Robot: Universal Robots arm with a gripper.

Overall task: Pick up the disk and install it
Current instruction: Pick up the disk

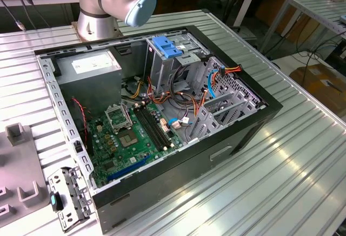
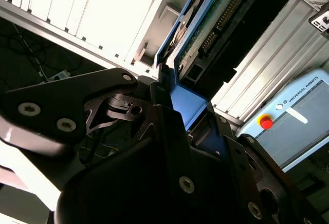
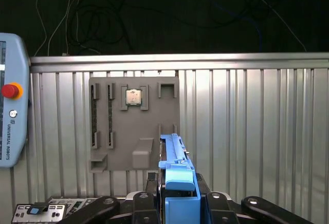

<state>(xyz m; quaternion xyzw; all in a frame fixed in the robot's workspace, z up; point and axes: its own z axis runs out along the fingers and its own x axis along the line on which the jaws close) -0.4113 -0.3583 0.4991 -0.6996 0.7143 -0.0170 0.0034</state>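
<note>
My tool (image 3: 177,206) was clenched on the disk (image 3: 174,154), gripping its blue bracket from both sides, so the drive stood edge-on in the first wrist view. Beyond it lay the ribbed surface (image 3: 257,131), with a grey holder plate (image 3: 118,131) carrying a processor chip (image 3: 134,97). In the exterior view, the open computer case (image 1: 232,138) sat on the surface.
</note>
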